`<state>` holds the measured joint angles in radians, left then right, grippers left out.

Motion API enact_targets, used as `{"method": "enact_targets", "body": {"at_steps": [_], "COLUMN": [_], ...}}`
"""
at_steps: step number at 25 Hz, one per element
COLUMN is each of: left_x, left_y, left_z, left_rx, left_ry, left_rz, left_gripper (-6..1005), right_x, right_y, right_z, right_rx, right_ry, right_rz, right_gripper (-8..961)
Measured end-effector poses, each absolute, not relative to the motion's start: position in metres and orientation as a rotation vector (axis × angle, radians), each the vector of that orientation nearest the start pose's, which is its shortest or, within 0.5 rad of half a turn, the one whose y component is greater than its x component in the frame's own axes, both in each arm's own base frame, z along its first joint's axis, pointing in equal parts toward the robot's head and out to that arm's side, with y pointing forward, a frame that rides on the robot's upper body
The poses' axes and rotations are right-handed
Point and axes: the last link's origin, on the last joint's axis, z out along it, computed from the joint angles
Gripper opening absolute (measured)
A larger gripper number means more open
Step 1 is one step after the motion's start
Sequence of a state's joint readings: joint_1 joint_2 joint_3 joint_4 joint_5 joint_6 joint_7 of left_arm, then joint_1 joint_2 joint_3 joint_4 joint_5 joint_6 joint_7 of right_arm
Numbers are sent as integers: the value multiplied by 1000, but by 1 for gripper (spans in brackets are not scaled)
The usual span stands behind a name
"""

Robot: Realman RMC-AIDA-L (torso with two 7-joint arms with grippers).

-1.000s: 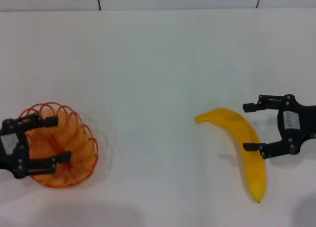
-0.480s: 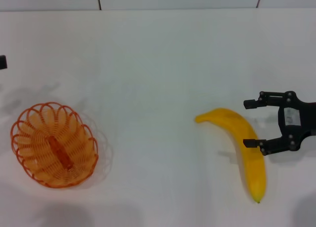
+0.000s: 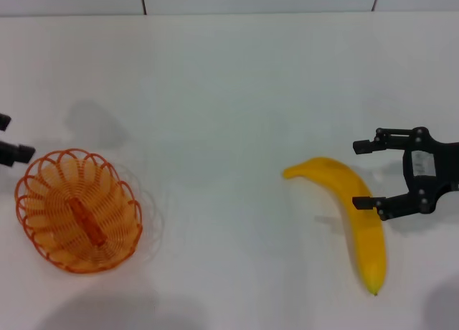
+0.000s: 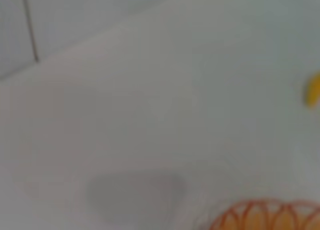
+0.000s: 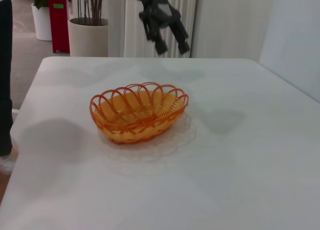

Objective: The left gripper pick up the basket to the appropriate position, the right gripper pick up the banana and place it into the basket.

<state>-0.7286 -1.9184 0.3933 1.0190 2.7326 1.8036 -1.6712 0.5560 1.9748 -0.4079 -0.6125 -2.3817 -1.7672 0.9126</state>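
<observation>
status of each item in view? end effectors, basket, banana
left end effector: open, raised above the table beyond the basket, holding nothing
right end effector: open, fingers to either side of the banana's middle, not closed on it
basket: upright on the table, empty, not gripped
banana: lying flat on the table, outside the basket

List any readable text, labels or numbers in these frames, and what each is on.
No text can be read.
White label on the right gripper: print is there, too small to read.
Green patch on the red bin behind the table, seen from the right wrist: blurred, unreadable.
Basket, banana, left gripper: no markings seen.
</observation>
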Motion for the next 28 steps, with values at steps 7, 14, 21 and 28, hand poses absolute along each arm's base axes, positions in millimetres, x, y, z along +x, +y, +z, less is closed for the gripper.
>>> {"method": "enact_targets", "body": {"at_steps": [7,14,21,28], "left_x": [-276,-272,-278,-279], "left_y": [376,380,378,377], "left_z": [96,78,73,65], "left_rx": [-2705,-2745,-2751,-2776], "left_ry": [-572,-483,-520,-576], "left_rz": [348,392,417,416], "left_gripper": [890,890,877,790], "right_x": [304,303,303,303], "right_y": [305,306,306,306], "right_z": [41,42,43,42], "right_rx": [-2881,-2882,-2879,-2881], "right_ry": [108,122,123,124], "right_rz": [446,446,448,447], "right_gripper": [887,887,887,887]}}
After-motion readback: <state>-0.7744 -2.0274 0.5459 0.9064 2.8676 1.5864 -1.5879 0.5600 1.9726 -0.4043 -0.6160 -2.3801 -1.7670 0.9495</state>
